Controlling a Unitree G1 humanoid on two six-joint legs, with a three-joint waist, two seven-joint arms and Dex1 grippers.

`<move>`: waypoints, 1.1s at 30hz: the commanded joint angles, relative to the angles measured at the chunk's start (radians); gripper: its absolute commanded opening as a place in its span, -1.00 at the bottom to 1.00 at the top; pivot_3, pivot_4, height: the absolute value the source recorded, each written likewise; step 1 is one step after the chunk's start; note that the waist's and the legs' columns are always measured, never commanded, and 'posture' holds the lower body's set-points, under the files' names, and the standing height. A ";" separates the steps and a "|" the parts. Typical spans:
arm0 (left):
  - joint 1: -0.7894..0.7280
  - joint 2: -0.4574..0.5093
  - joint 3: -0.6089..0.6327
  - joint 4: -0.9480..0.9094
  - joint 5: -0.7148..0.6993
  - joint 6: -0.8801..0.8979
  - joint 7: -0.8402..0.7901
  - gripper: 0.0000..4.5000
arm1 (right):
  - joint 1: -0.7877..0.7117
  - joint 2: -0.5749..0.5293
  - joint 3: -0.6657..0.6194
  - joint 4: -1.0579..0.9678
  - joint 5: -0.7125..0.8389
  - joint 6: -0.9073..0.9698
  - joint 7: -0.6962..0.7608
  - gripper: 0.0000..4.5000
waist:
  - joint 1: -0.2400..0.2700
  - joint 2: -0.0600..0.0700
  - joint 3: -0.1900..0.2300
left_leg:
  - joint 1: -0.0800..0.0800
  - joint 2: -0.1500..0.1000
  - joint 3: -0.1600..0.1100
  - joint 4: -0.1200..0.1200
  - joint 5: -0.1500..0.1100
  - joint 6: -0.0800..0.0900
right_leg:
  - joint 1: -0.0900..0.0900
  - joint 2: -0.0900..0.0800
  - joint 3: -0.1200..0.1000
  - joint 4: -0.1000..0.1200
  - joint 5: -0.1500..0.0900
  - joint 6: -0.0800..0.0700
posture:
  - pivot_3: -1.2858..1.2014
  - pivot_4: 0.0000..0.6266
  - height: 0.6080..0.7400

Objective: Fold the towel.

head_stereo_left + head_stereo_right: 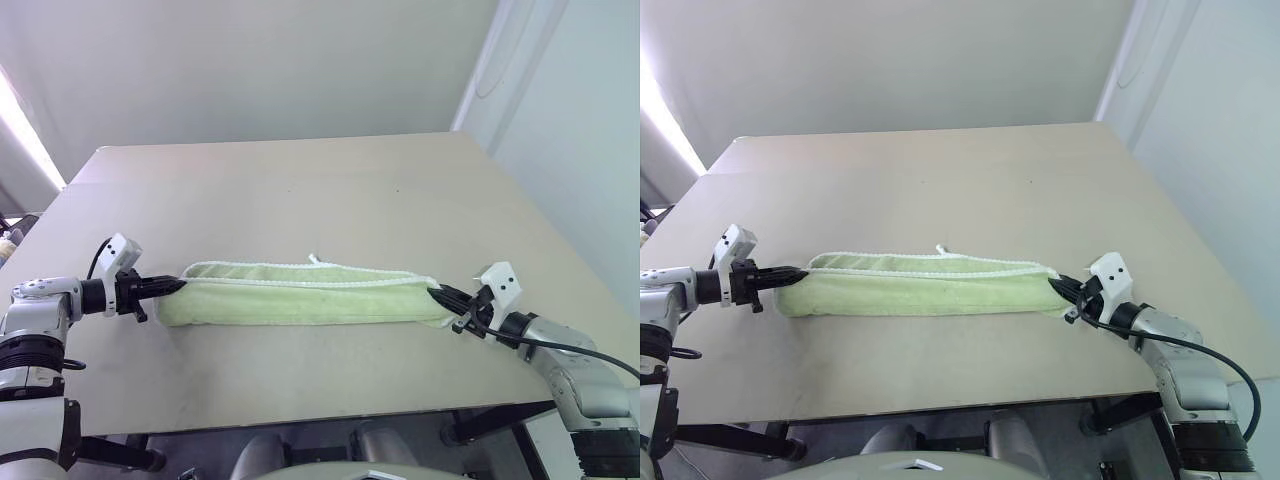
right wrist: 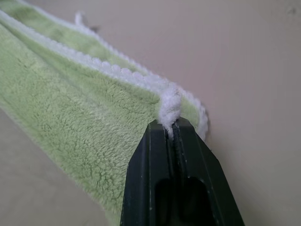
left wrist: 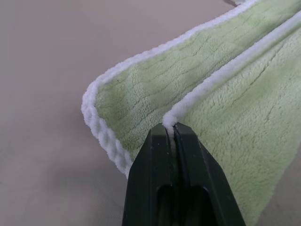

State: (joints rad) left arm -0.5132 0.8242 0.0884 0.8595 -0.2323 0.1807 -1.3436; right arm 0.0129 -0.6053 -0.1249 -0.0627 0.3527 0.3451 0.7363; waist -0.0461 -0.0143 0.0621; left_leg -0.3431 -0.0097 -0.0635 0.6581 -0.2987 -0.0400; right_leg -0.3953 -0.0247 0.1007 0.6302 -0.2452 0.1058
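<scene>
The towel (image 1: 300,295), light lime-green with a whitish hem, is stretched in a long folded band across the near part of the table (image 1: 300,190), between my two grippers. A small white loop (image 1: 313,259) sticks up from its far hem near the middle. My left gripper (image 1: 176,286) is shut on the towel's left end; the left wrist view shows the white hem (image 3: 207,84) pinched between the black fingers (image 3: 155,160). My right gripper (image 1: 438,294) is shut on the right end, with the hem corner (image 2: 169,106) clamped between its fingers (image 2: 193,155).
The beige table reaches far beyond the towel toward a pale wall (image 1: 250,60). Its near edge (image 1: 300,418) runs just below the towel, and its right edge (image 1: 560,250) lies close to my right arm.
</scene>
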 commanded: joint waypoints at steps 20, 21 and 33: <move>-0.176 -0.023 0.020 0.170 0.035 -0.093 0.097 -1.00 | -0.146 0.026 -0.017 0.149 -0.093 -0.018 -0.139 -0.99 | 0.001 0.000 0.000 | -0.002 -0.001 0.000 0.001 0.000 0.000 | -0.001 0.000 0.000 0.000 0.000 0.001 | 0.03 -1.00 1.00; -0.184 -0.024 0.015 0.184 0.042 -0.101 0.104 -1.00 | -0.153 0.026 -0.015 0.163 -0.098 -0.022 -0.143 -0.99 | 0.001 0.000 0.000 | -0.002 -0.001 0.000 0.001 0.000 0.000 | -0.001 0.000 0.000 0.000 0.000 0.001 | 0.03 -1.00 1.00; -0.251 -0.100 -0.009 0.286 0.097 -0.173 0.201 -1.00 | -0.238 0.066 0.026 0.262 -0.137 -0.024 -0.177 -0.99 | 0.002 0.000 0.000 | -0.003 -0.001 -0.001 0.002 0.000 0.000 | -0.001 0.000 0.000 0.000 0.002 0.003 | 0.03 -1.00 1.00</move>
State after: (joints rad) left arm -0.7306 0.7102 0.0562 1.1337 -0.1430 0.0275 -1.1785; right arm -0.2057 -0.5301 -0.0759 0.1930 0.2322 0.3214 0.5868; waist -0.0441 -0.0147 0.0619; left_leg -0.3463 -0.0106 -0.0641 0.6600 -0.2988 -0.0397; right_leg -0.3965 -0.0245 0.1007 0.6304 -0.2434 0.1087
